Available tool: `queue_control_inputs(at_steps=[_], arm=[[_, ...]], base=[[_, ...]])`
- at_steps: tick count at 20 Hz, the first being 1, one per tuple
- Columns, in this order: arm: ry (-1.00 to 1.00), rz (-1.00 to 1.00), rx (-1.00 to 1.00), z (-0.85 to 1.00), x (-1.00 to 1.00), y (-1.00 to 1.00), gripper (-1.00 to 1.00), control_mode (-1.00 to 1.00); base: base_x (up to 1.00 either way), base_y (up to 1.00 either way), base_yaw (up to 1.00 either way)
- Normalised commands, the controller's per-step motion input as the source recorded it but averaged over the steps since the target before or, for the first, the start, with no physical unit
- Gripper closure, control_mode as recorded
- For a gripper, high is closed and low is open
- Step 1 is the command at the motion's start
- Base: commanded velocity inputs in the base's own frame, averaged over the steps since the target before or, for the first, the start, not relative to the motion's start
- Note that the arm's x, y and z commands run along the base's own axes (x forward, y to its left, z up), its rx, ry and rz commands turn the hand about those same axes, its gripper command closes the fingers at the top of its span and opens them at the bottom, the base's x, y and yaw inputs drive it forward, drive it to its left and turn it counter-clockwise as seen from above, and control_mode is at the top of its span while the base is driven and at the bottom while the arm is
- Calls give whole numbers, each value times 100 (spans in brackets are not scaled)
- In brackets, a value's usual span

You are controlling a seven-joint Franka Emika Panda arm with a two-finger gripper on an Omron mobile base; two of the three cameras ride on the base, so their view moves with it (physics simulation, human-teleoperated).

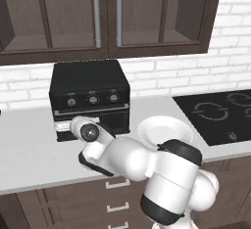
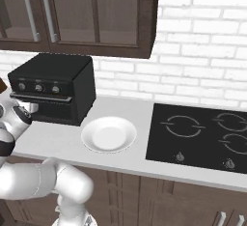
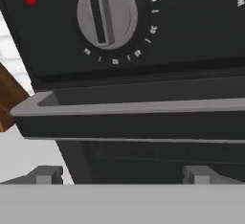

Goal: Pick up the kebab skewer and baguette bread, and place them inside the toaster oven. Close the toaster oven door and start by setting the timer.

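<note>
Grey counter [image 2: 58, 138] is carrying the toaster oven [image 2: 53, 93]; white plate [image 2: 109, 134] is sitting just right of it, black cooktop [image 2: 202, 134] lying further right.

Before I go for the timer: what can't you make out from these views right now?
- Gripper: only its tips show in the hand view, so its opening is unclear.
- Toaster oven interior: the shut toaster oven door hides any food; the white plate is bare.
- Knob labels: too small in both base views, cropped in the hand view.
</note>
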Motion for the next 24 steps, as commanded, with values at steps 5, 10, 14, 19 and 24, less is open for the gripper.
queue_control_inputs(at_steps=[5, 10, 14, 19, 24], arm=[[-3, 0, -3, 30, -35, 30, -100, -100], [-18, 0, 0, 61, 0, 38, -100, -100], [-12, 0, 0, 46, 0, 0, -100, -100], [-2, 0, 0, 13, 0, -24, -100, -100], [0, 0, 0, 23, 0, -30, -100, -100]], base=[[0, 0, 0], [0, 0, 0], [0, 0, 0], [0, 0, 0], [0, 0, 0]])
